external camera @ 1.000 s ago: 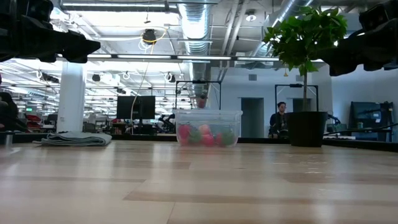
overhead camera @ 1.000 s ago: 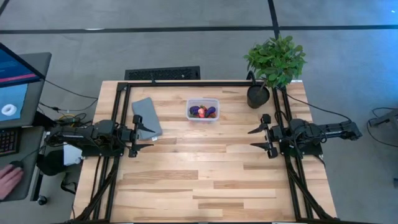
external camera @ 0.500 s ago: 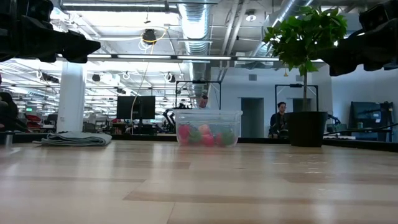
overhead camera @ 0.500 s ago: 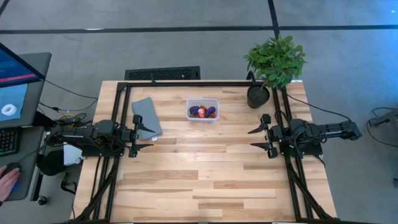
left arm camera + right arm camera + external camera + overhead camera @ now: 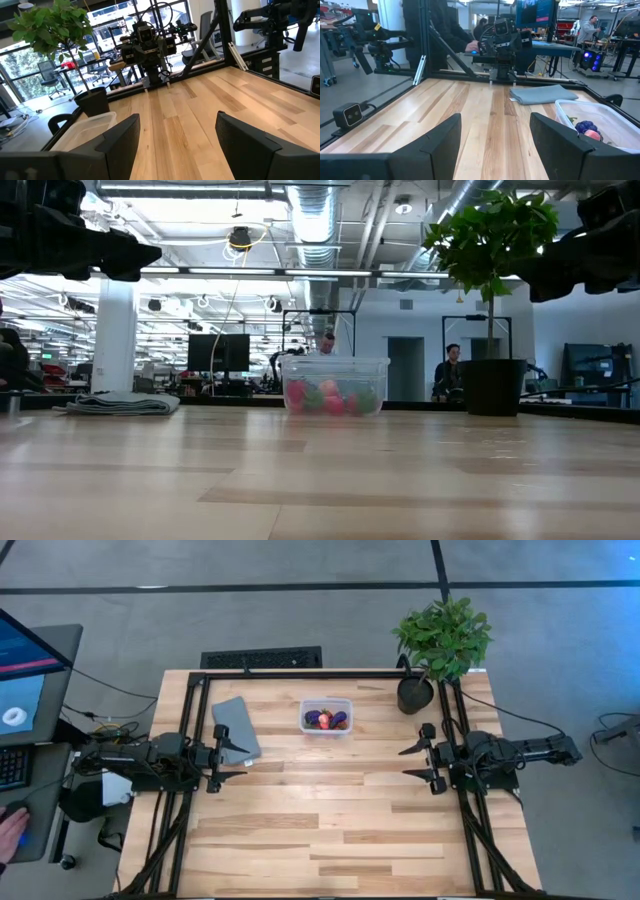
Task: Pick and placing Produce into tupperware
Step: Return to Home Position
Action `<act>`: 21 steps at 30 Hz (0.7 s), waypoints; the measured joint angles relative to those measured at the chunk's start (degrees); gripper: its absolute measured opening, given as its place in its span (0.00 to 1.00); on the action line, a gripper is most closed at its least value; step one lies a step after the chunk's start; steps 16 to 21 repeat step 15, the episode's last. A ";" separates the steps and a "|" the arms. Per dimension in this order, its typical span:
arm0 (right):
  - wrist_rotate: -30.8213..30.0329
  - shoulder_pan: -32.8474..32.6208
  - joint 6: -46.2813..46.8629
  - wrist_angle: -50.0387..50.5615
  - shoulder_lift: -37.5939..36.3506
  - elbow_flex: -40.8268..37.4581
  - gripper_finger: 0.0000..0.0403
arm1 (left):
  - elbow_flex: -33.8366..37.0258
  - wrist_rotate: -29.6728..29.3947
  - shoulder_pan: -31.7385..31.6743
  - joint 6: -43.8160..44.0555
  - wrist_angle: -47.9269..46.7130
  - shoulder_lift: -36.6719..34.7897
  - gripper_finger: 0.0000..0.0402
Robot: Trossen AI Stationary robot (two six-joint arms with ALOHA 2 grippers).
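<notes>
Currently, the tupperware (image 5: 326,716) stands in the upper centre of the high view, on the table (image 5: 320,830), with the produce (image 5: 327,721) heaped inside it (you can make out red, purple and pale pieces).

Locate the left gripper (image 5: 241,762) at the left-centre of that frame. Its fingers are spread wide with nothing between them. The upper finger crosses the lower edge of the grey cloth (image 5: 235,726) as seen from overhead.

Locate the right gripper (image 5: 404,763) at the right-centre. Its fingers are likewise spread and empty. The potted plant (image 5: 440,640) stands above it, in the upper right.

The tub lies between the two grippers and higher in the frame than both, well apart from each.

In the low view, both arms show only at the upper corners, raised off the tabletop, and the tub sits at frame centre.
</notes>
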State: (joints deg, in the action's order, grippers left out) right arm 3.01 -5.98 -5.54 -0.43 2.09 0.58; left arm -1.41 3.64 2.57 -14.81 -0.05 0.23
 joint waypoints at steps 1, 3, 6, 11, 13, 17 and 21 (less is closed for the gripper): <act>0.01 0.00 0.00 0.01 0.00 0.00 0.65 | 0.00 0.00 0.02 0.00 0.00 0.00 0.62; 0.01 0.00 0.00 0.00 0.00 0.00 0.65 | 0.00 0.00 0.02 0.00 0.00 0.02 0.62; 0.00 0.00 0.00 0.00 0.00 0.00 0.65 | 0.00 0.00 0.01 0.00 0.00 0.01 0.62; 0.01 0.00 0.00 0.00 0.00 0.00 0.65 | 0.00 0.00 0.00 0.00 0.00 0.00 0.62; 0.00 0.00 0.00 0.01 0.00 0.00 0.65 | 0.00 0.00 0.01 0.00 0.00 0.00 0.62; 0.00 0.00 0.00 0.01 0.00 0.00 0.65 | 0.00 0.00 0.00 0.00 -0.01 0.00 0.62; 0.00 0.00 0.00 0.01 0.00 0.00 0.65 | 0.00 0.00 0.00 0.00 -0.01 0.00 0.62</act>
